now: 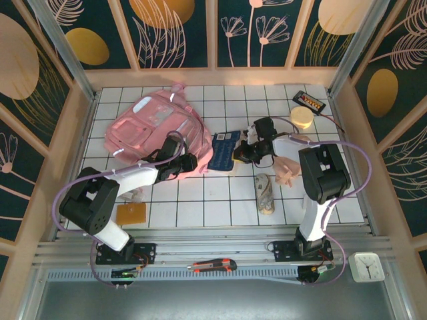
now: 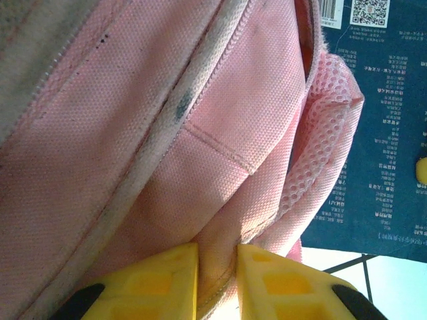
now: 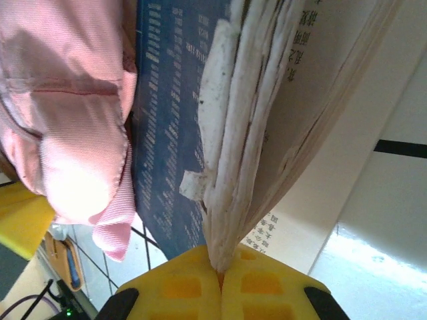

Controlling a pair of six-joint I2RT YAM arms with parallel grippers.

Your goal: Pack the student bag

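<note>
With my left tool (image 2: pixel 217 261) part open over the student bag (image 1: pixel 148 128), which lies far-left on the worktop (image 1: pixel 200 200), and my right tool (image 3: pixel 221 270) clamped on the blue book (image 1: pixel 225 151) beside it, I reckon I'm loading the book and must next slide it inside.

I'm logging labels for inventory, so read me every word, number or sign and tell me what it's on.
Nothing is clear enough to quote.
On the blue book: a QR code and a barcode, plus columns of Chinese print too small to read.
On its pages: Chinese characters, blurred.
On the clock: dial marks too small.
On the black device: orange marks, unreadable.
</note>
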